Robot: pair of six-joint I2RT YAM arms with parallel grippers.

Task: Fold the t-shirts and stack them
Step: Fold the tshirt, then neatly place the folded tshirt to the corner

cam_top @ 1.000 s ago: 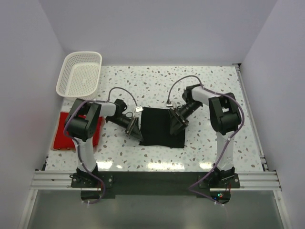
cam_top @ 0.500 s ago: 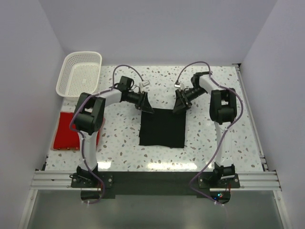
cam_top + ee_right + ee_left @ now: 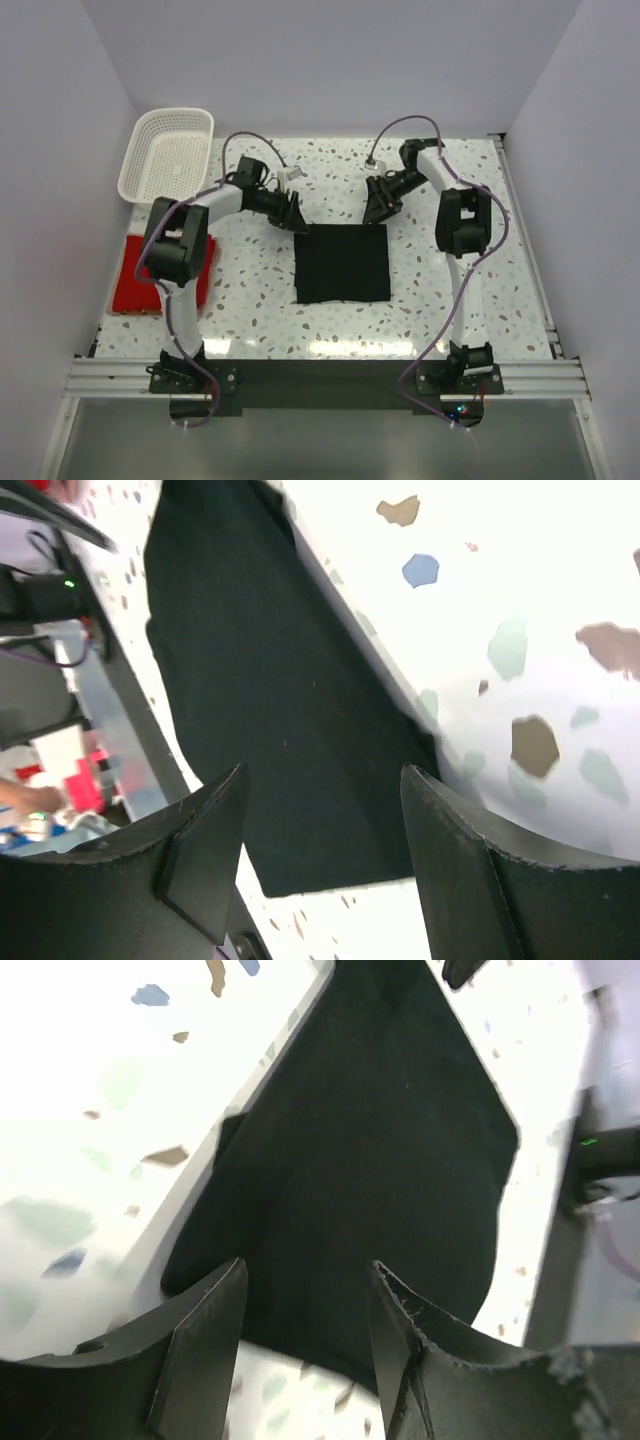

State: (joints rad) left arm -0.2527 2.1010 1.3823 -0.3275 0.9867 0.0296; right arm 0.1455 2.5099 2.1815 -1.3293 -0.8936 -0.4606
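Black t-shirt (image 3: 341, 263) is laid folded square at frame centre; red t-shirt (image 3: 128, 280) at left edge. Left gripper (image 3: 294, 220) and right gripper (image 3: 374, 212) are spread, empty, at its upper corners. Cloth is judged light and limp, best pinched at corners.

Red t-shirt (image 3: 125, 285): at the left of the overhead view, its right part hidden under the left arm's (image 3: 175, 255) elbow.
Black t-shirt (image 3: 370, 1160): in the left wrist view, cut off by the top edge; parts of its near edge hidden behind the left gripper (image 3: 305, 1330).
Left gripper's fingers (image 3: 200, 1350): cut off by the bottom edge.
Lower left of the right wrist view: blurred red and white shapes, too unclear to name.
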